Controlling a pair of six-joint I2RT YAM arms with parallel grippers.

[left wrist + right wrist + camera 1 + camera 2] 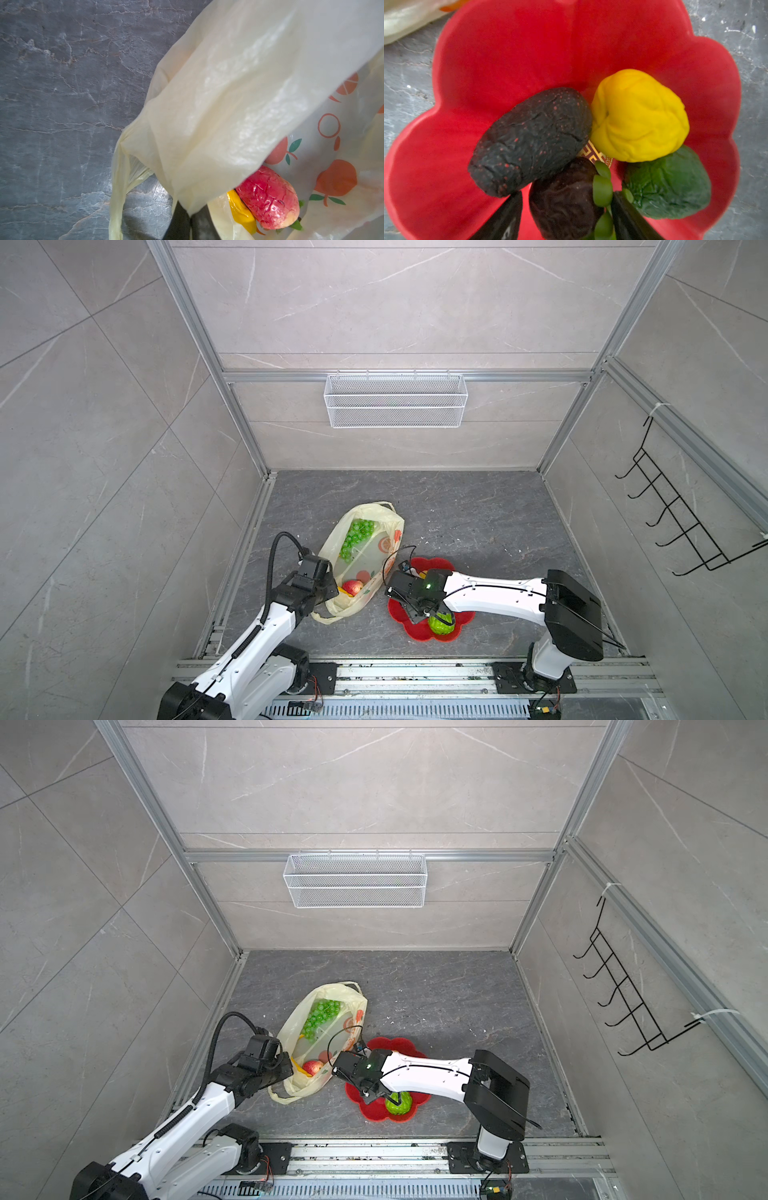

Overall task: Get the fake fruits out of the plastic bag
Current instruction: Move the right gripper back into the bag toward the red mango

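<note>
The plastic bag (374,568) lies open on the dark floor, left of the plate. Inside it I see the green grape bunch (357,537), a red strawberry (268,199) and a yellow banana (241,212). My left gripper (190,224) is shut on the bag's near edge and holds the film up. On the red flower-shaped plate (488,52) lie a lemon (637,116), a black avocado (533,141) and a dark green avocado (670,185). My right gripper (566,195) stands low over the plate, jaws wide around the wrinkled dark purple-brown fruit; a strip of red plate shows beside one finger.
A white wire basket (395,400) hangs on the back wall and a black hook rack (681,510) on the right wall. Aluminium rails (415,672) run along the front edge, with both arm bases on them. Frame posts stand at the floor's corners.
</note>
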